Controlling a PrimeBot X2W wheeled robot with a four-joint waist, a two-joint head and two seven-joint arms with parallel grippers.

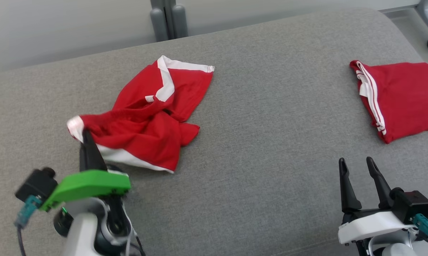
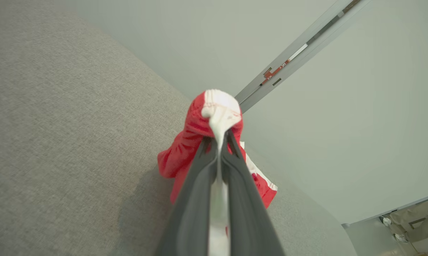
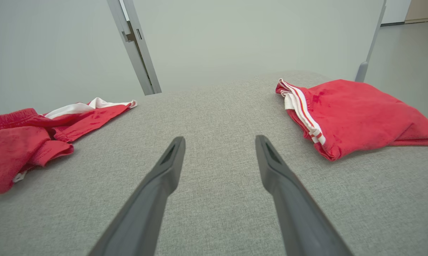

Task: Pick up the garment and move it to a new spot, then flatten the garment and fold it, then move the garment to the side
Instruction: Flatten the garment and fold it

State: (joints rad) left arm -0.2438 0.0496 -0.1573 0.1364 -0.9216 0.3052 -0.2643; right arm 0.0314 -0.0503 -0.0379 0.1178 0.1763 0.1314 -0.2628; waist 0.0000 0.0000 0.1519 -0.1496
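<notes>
Head view: the left gripper sits low on the left and the right gripper low on the right, both over a grey fabric surface.
Left gripper: clenched on the garment, its two dark fingers pressed together with a white-banded edge pinched between them.
Garment: red with white trim, crumpled. It spreads from the left gripper's tips forward and off to that gripper's right, and most of it lies on the surface.
Left wrist view: a knot of white and red cloth bulges just past the closed fingertips. More red cloth hangs beside and below them (a strip of white runs down between the fingers).
Between the grippers: bare grey fabric. The garment's nearest fold lies well to the left of the right gripper.
Right gripper: released, fingers spread wide with nothing between them. It points forward over the surface; whether it touches the surface I cannot tell.
Right wrist view: the garment lies far to the left of the open fingers.
Folded red cloth: a second piece with white stripes along one edge, ahead and to the right of the right gripper and well apart from it.
Background: a grey post rises against a pale wall beyond the far edge.
</notes>
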